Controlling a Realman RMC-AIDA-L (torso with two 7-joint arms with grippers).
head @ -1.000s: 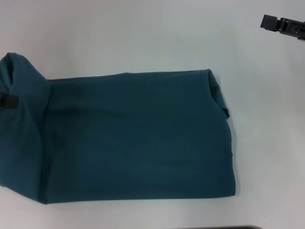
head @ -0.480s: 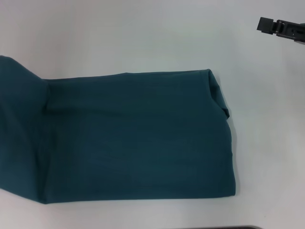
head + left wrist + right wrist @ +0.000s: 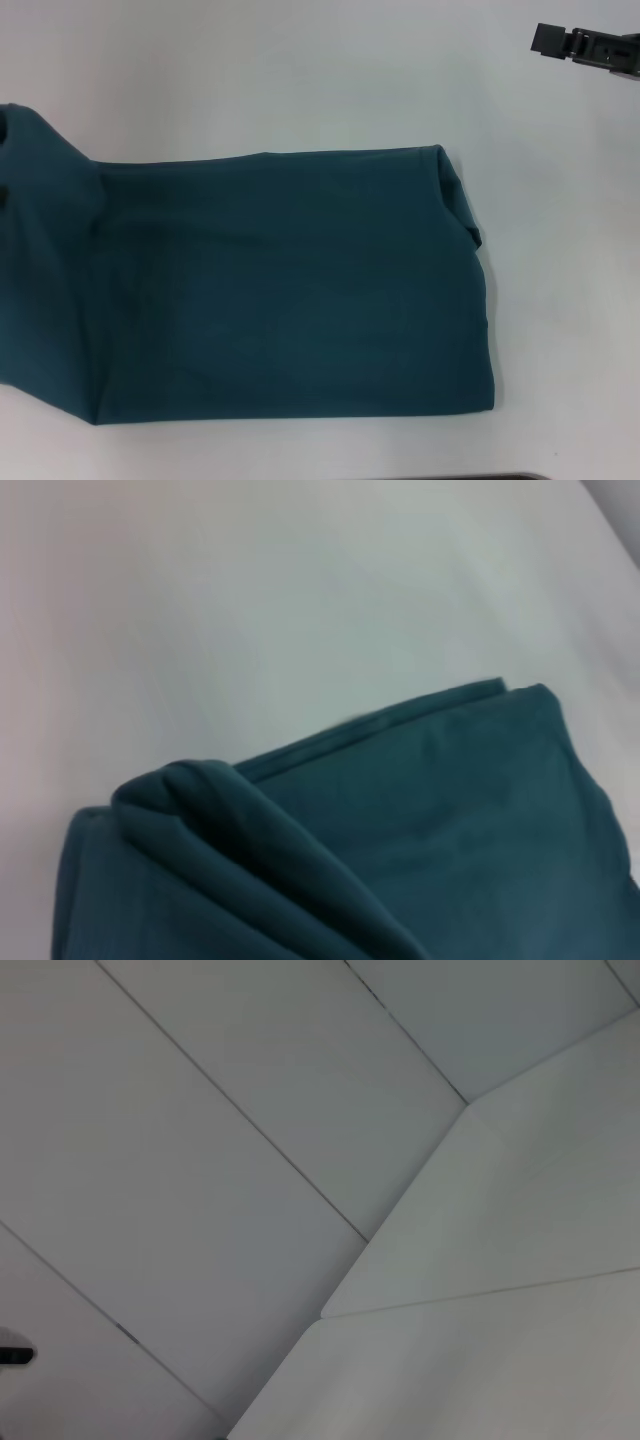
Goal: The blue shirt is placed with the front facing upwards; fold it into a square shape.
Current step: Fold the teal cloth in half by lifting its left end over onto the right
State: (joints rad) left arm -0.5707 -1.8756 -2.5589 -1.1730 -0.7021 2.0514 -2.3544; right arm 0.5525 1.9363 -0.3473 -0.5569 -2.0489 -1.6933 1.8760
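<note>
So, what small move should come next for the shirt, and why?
Probably bring the left end over toward the right. The shirt lies as a long band on the table, wider than deep, its left end raised. The right gripper hangs far off at the upper right.

Blue shirt (image 3: 290, 285) cut off at left edge.

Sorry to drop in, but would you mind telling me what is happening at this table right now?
A blue shirt lies on the white table, already folded into a long band, plain side up, with a raised fold at its left end. The right gripper sits off at the far right edge, clear of the cloth. The left gripper is out of sight.
</note>
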